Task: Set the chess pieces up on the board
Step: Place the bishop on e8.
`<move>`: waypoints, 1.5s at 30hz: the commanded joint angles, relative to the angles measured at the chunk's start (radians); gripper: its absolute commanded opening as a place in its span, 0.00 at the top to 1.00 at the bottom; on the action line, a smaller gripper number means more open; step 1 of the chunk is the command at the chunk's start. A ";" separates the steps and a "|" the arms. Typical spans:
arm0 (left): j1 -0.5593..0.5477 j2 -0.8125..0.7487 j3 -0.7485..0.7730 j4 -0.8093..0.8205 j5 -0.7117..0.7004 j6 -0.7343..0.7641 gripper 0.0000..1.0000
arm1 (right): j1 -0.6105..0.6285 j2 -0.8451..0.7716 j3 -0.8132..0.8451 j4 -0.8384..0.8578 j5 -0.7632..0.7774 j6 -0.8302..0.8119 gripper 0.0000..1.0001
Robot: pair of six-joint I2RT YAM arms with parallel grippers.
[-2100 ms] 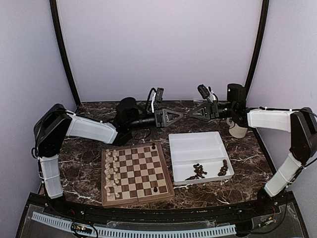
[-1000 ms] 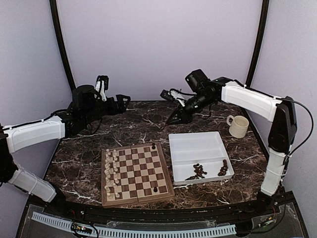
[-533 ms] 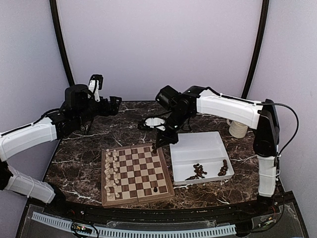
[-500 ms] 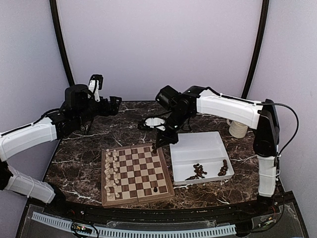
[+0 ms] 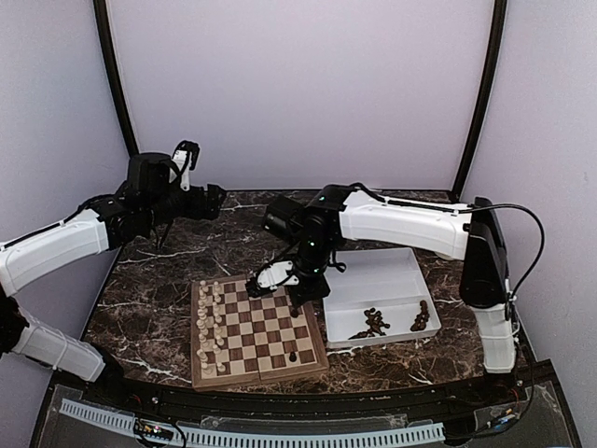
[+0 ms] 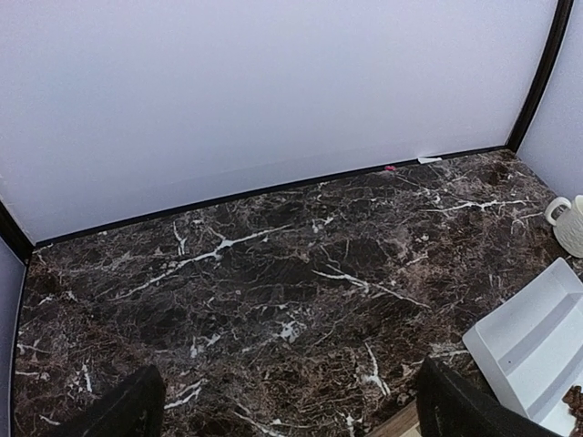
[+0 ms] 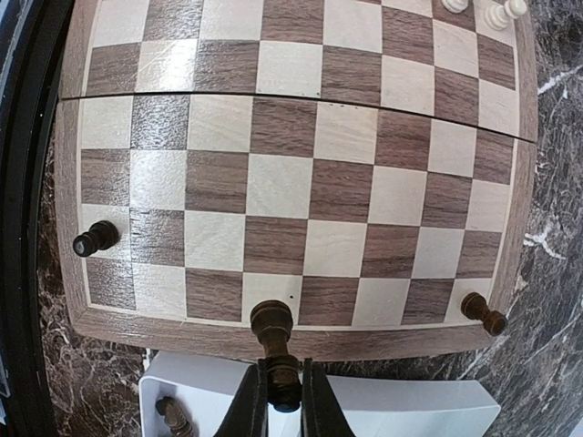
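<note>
Here the right gripper (image 7: 281, 387) hangs over the right-hand rim of the board (image 5: 270, 327), its jaws closed on a dark chess piece (image 7: 273, 320). The wrist view does not show whether that piece touches the wood. The board lies by the near edge of the tabletop (image 6: 273, 273), left of centre. Two rows of cream pieces (image 5: 210, 322) stand along its left side. Two dark pieces stand on its right side, one in the far corner square (image 7: 96, 238) (image 7: 481, 311), the other one square in from the near corner. A white tray (image 5: 373, 271) sits just beside the board, toward the right edge, with loose dark pieces (image 5: 373, 323) heaped in its near part. A cream mug (image 6: 574, 223) stands near the far-right corner. The left gripper (image 6: 290, 366) is held above the far-left area, well apart from the board, its jaws spread wide and gripping nothing.
</note>
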 commanded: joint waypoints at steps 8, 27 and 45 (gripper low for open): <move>0.079 0.010 0.020 -0.021 0.072 0.064 0.01 | 0.057 0.072 0.108 -0.087 0.122 -0.055 0.99; 0.205 -0.025 -0.019 -0.007 0.183 -0.030 0.01 | 0.073 0.100 0.117 -0.052 0.196 -0.043 0.98; 0.205 -0.031 -0.018 -0.016 0.189 -0.022 0.01 | 0.087 0.125 0.132 -0.048 0.191 -0.036 0.95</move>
